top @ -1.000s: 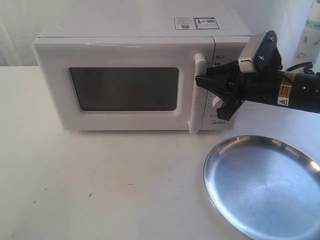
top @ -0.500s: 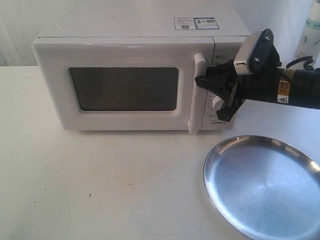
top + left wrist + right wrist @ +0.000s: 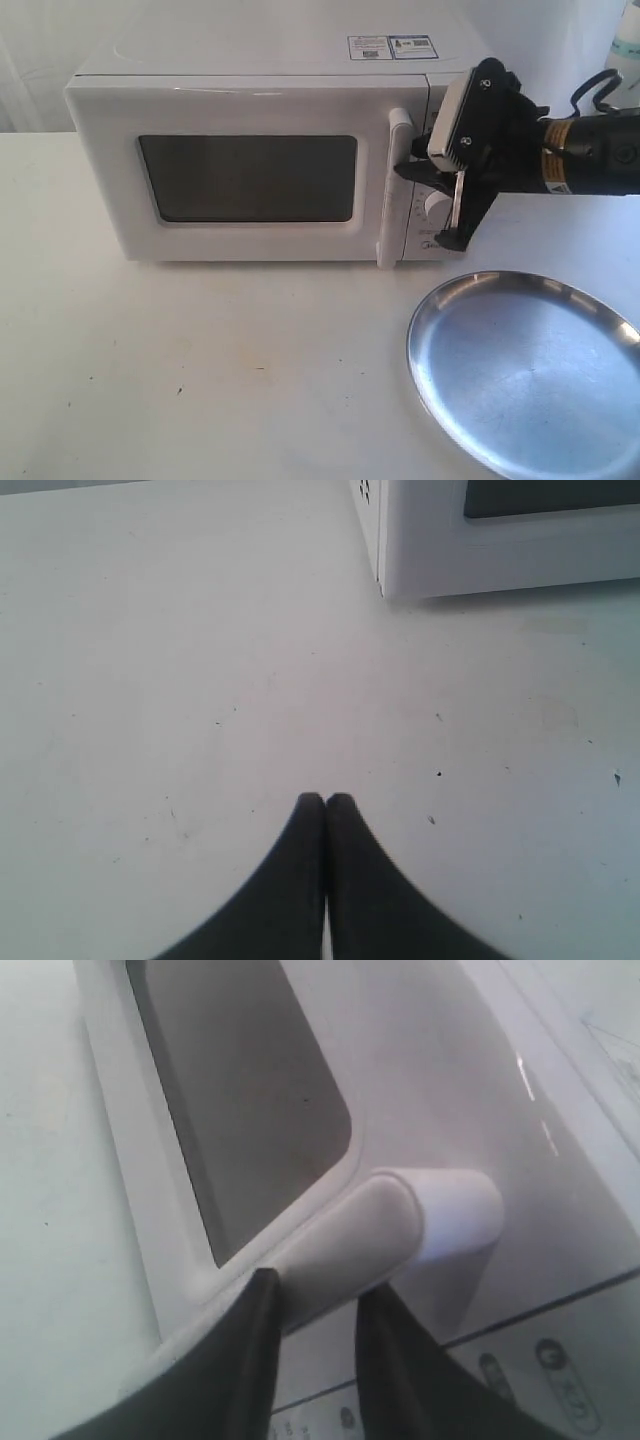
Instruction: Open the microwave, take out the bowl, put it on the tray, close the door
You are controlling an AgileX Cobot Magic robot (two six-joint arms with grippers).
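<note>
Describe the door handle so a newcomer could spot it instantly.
Start at the big white microwave on the table. Just right of its dark window stands the handle, a tall white vertical bar; the knob beyond it is round.

A: What's behind everything?
B: A white draped backdrop shows at the upper left and upper right, with soft folds at the left.
A: And underneath?
B: A white matte desk across the lower frame, dotted with small dark specks. The light is even and diffuse, and the shadows are faint.
</note>
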